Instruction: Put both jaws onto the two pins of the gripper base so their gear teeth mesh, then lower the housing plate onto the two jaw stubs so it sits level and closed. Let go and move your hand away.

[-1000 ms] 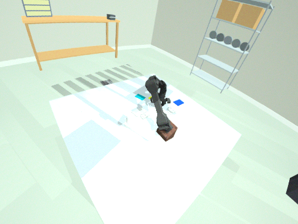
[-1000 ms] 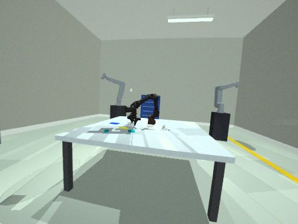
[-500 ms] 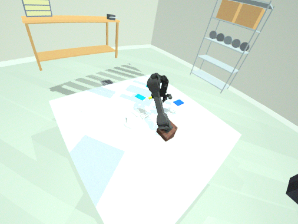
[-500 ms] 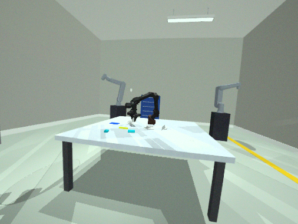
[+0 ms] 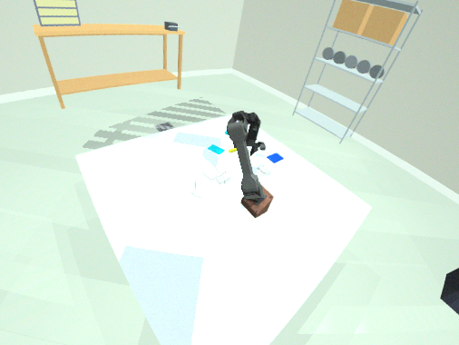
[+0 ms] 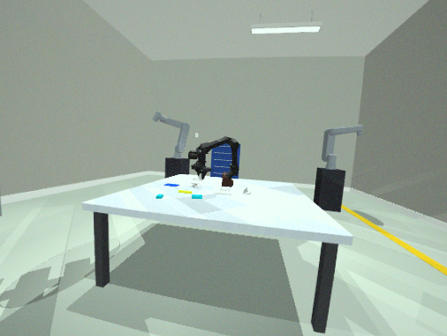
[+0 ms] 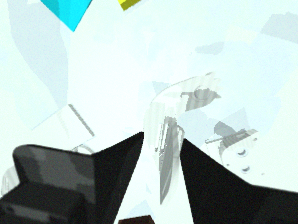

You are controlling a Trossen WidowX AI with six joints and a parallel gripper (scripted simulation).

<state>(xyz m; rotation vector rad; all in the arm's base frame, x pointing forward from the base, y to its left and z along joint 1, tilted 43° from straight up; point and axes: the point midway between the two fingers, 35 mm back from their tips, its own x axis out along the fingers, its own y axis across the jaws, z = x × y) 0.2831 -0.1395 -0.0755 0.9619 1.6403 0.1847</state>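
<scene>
My gripper (image 7: 161, 139) (image 5: 258, 146) (image 6: 198, 170) is shut on a pale, curved jaw (image 7: 169, 131) with a round hole at its far end. The jaw runs lengthwise between my dark fingers. It is too small to make out in the top and exterior views. A second pale part with small holes (image 7: 234, 146) lies on the table just to the right of my fingers; I cannot tell whether it is the gripper base. More pale parts (image 5: 217, 176) (image 5: 262, 170) lie on the white table (image 5: 295, 254) (image 6: 265, 221) near the arm, and they blend into its surface.
A cyan block (image 5: 216, 149) (image 7: 70, 12) (image 6: 197, 196), a yellow bar (image 5: 232, 150) (image 6: 185, 192) (image 7: 131, 4) and a blue block (image 5: 275, 158) (image 6: 171, 185) lie near the gripper. The arm's brown base (image 5: 257, 204) stands mid-table. Shelves and other arms stand off the table.
</scene>
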